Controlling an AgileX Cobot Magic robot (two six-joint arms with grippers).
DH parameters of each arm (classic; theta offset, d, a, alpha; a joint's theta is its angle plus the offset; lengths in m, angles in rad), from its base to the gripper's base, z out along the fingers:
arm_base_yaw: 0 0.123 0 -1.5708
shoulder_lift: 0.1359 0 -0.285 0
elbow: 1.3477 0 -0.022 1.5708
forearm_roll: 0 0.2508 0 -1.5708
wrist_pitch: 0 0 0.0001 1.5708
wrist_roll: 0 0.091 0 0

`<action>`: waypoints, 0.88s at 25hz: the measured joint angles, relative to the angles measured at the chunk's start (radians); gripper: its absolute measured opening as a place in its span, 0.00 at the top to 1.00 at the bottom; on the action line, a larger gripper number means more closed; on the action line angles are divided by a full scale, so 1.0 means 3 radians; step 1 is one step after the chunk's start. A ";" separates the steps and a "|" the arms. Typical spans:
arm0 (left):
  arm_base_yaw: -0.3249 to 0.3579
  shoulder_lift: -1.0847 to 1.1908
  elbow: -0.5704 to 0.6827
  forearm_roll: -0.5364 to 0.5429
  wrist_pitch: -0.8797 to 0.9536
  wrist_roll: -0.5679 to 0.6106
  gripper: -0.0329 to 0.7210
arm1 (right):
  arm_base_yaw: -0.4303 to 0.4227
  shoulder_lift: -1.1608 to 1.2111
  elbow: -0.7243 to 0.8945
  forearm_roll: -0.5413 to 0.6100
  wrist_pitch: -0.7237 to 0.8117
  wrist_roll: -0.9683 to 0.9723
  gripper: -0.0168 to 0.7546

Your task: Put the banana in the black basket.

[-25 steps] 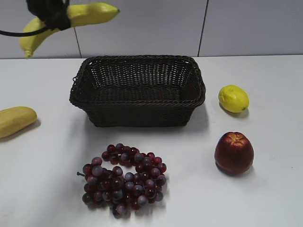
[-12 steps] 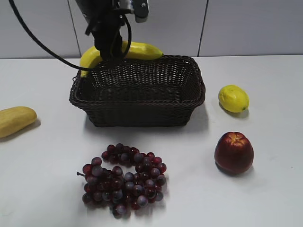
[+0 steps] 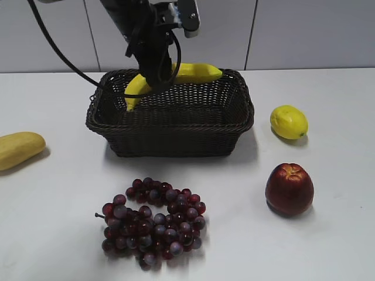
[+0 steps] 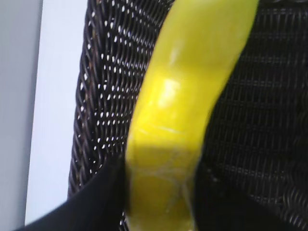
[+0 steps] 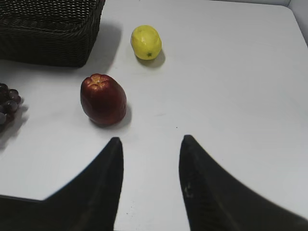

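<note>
The long yellow banana (image 3: 196, 72) hangs over the back part of the black basket (image 3: 170, 140), level with its rim. My left gripper (image 3: 157, 75) is shut on the banana's middle, coming down from above. In the left wrist view the banana (image 4: 187, 96) fills the frame between the dark jaws (image 4: 161, 192), with the black basket's woven wall (image 4: 103, 96) below it. My right gripper (image 5: 150, 144) is open and empty over bare table, out of the exterior view.
A plump yellow-orange fruit (image 3: 17, 149) lies at the left edge. A bunch of dark grapes (image 3: 153, 221) lies in front of the basket. A lemon (image 3: 289, 122) and a red apple (image 3: 289, 189) lie to the right, also in the right wrist view (image 5: 146, 42) (image 5: 103, 99).
My left gripper has carried the banana from high at the far left, down and to the right, to over the basket. The right gripper view gives no earlier frame.
</note>
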 joint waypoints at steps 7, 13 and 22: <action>0.0000 -0.0031 0.0000 -0.0025 0.0065 -0.0091 0.08 | 0.0000 0.0000 0.0000 0.0000 0.0000 0.0000 0.59; 0.0053 -0.0378 0.0000 0.0362 0.0095 -0.0923 0.15 | 0.0000 0.0000 0.0000 0.0000 0.0000 0.0000 0.59; 0.0719 -0.0801 -0.0004 0.0734 0.0754 -0.2777 0.18 | 0.0000 0.0000 0.0000 0.0003 0.0000 0.0000 0.59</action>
